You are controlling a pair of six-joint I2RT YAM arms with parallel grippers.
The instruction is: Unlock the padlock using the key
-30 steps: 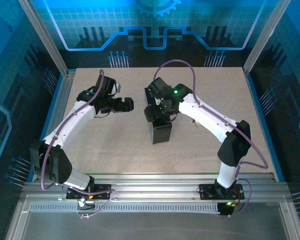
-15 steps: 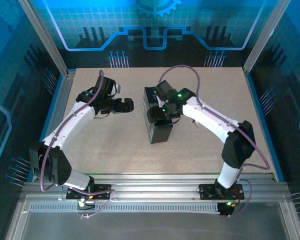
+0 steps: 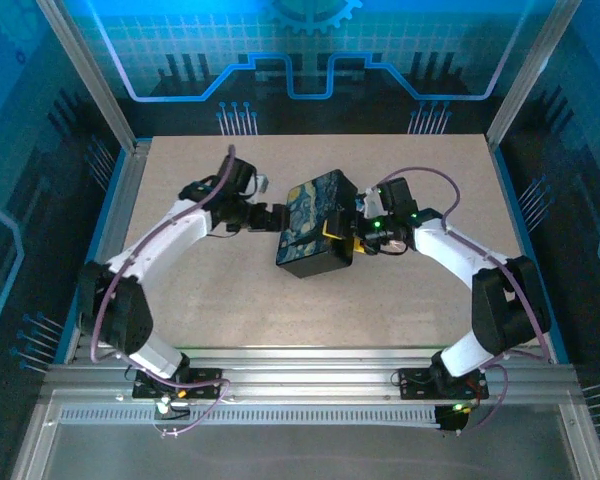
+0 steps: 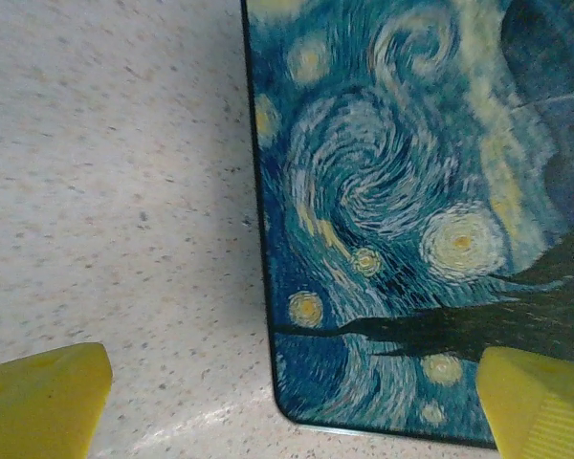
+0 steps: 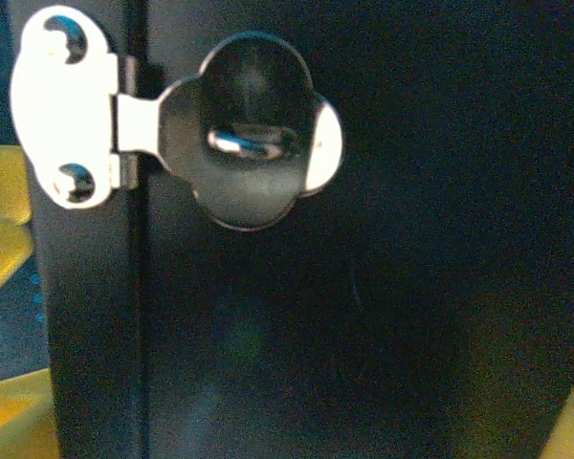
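A box painted with a swirling starry night lies at the table's middle, painted face up. My left gripper is at its left edge and open. Its yellow fingertips stand far apart over the painted face's near corner. My right gripper is against the box's right side, open wide. The black side wall lies between its yellow fingers. A silver hasp on that wall sits over a metal staple. The padlock and the key are out of view.
The speckled beige table is framed by metal posts and blue-lit walls. An aluminium rail runs along the near edge by the arm bases. Bare tabletop lies in front of and behind the box.
The box, a dark upright block under my right gripper before, has tipped over, painted face up. My right gripper dropped to its right side. My left gripper moved right to its left edge.
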